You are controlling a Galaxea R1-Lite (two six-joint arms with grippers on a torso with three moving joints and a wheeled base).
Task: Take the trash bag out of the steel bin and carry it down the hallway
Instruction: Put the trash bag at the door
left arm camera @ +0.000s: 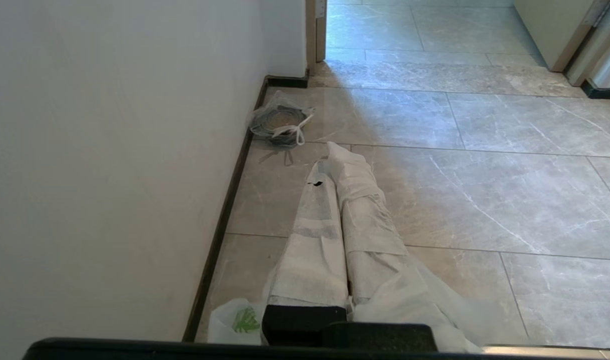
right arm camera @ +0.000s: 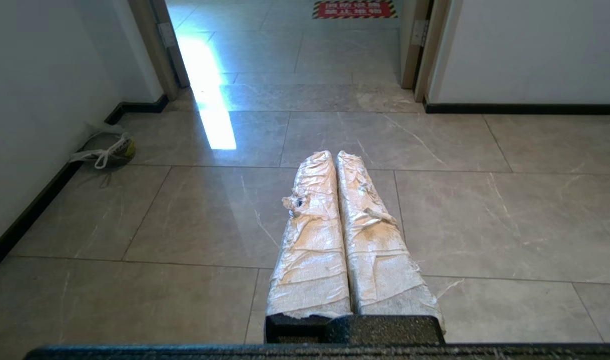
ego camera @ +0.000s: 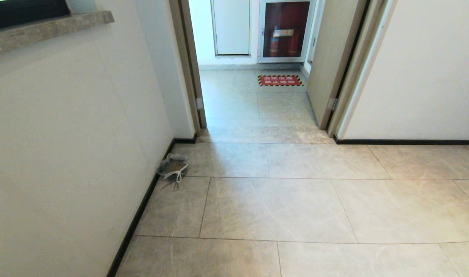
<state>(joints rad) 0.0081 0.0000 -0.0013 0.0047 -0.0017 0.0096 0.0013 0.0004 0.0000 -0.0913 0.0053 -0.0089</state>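
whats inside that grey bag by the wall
The grey bag holds what looks like coiled grey cable, seen through the plastic. White straps lie across it; anything beneath the coil is hidden.

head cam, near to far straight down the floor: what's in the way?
Bare hallway tiles → greyish bag against the left baseboard → open doorway threshold → red hazard-striped floor marking → glass-fronted cabinet with fire extinguishers at the far wall.
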